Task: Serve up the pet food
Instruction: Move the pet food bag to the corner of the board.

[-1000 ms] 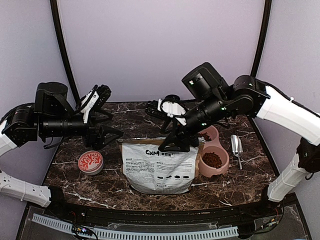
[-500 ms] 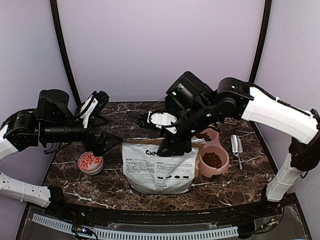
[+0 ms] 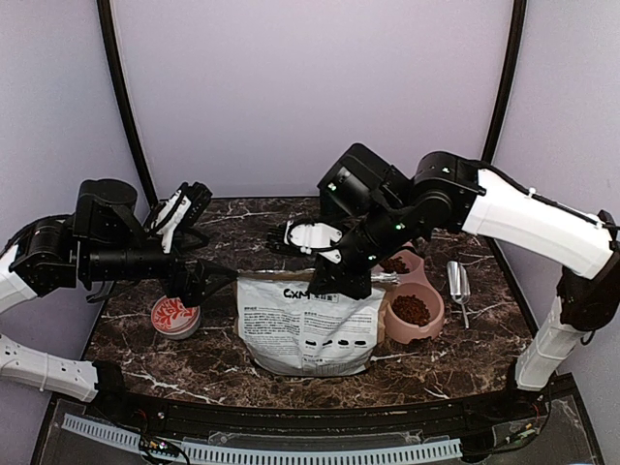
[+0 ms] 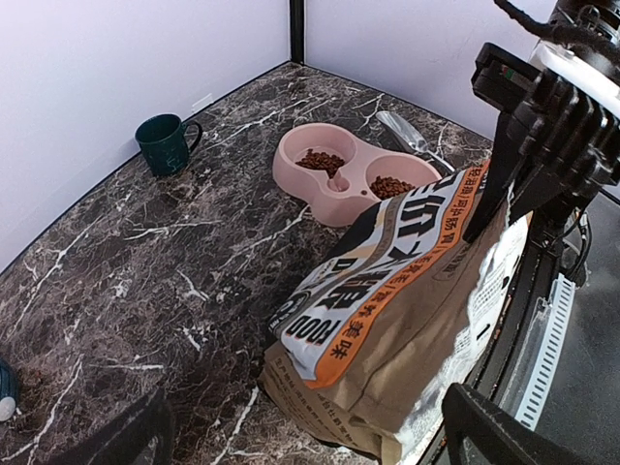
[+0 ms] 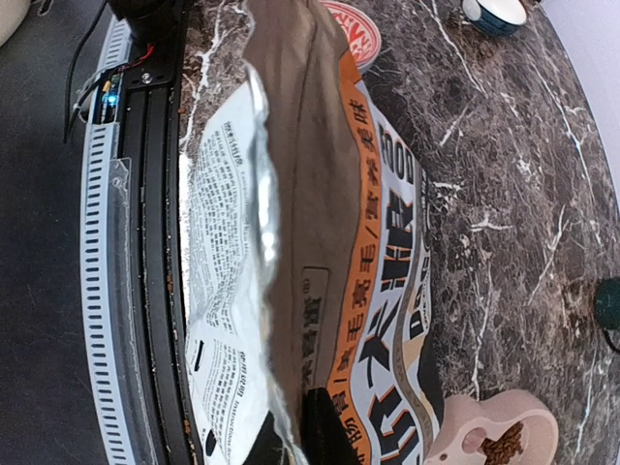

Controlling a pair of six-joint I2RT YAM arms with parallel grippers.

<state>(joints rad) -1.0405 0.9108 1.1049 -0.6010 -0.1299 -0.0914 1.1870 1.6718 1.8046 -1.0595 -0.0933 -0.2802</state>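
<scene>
The pet food lies as reddish-brown kibble (image 3: pixel 412 310) in both cups of a pink double bowl (image 3: pixel 417 337), right of an upright tan-and-white paper bag (image 3: pixel 308 325). My right gripper (image 3: pixel 337 284) is shut on the bag's top edge. In the right wrist view its dark fingers (image 5: pixel 327 431) pinch the paper, with the silver lining beside them. My left gripper (image 3: pixel 208 281) hangs open just left of the bag, touching nothing. In the left wrist view the bag (image 4: pixel 407 291) stands between its wide-spread fingers (image 4: pixel 499 431), and the kibble (image 4: pixel 390 186) shows in the bowl (image 4: pixel 320 199).
A metal scoop (image 3: pixel 457 281) lies right of the bowl. A red-and-white round tin (image 3: pixel 175 315) sits at the left front, under my left arm. A dark green mug (image 4: pixel 163 143) stands at the back by the wall. The table's front rail (image 5: pixel 145 291) runs close in front of the bag.
My right gripper has come down onto the bag's top edge and shut on it. My left gripper has opened wider and lowered slightly beside the bag.
</scene>
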